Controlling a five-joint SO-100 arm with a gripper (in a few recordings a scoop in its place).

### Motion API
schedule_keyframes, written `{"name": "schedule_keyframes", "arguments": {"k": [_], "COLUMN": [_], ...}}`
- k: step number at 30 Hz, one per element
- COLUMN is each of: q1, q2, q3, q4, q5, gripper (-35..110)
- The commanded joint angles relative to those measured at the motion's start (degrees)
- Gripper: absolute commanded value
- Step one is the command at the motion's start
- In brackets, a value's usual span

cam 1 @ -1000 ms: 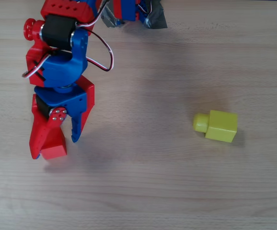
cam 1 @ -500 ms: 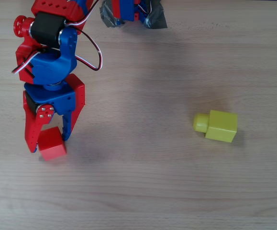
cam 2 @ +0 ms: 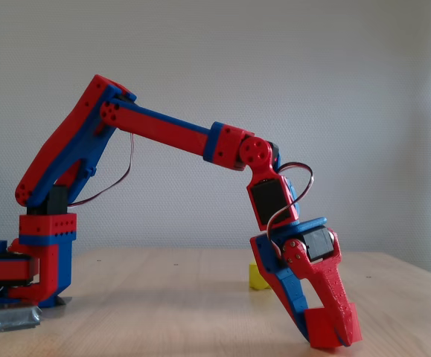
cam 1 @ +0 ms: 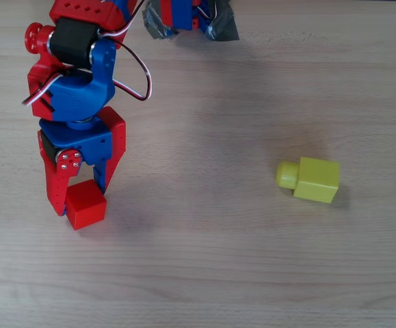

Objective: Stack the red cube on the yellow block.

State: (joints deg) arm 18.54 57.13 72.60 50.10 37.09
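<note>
In the overhead view the yellow block lies on the tabletop well to the right of the end effector, at about the same depth, so the coming move is mostly a carry to the right. The block lies on its side: its long axis runs left to right and its stud points left, toward the arm (a flat face is up, it seems). The red cube is at the left, between the two fingers of the end effector, which are narrowed onto it and touch its sides. In the fixed view the cube sits at the fingertips, low over the tabletop; I cannot tell if it is already lifted. Nothing stands between cube and block.
</note>
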Motion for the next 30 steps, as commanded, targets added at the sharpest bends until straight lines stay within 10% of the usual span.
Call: {"name": "schedule_keyframes", "arguments": {"k": [1, 30], "q1": [-1.85, -12.66], "q2": [4.75, 43.51], "q3": [1.05, 17.05], "q4": [-0.09, 3.6], "q5": [-0.18, -7.03], "gripper": [4, 7]}}
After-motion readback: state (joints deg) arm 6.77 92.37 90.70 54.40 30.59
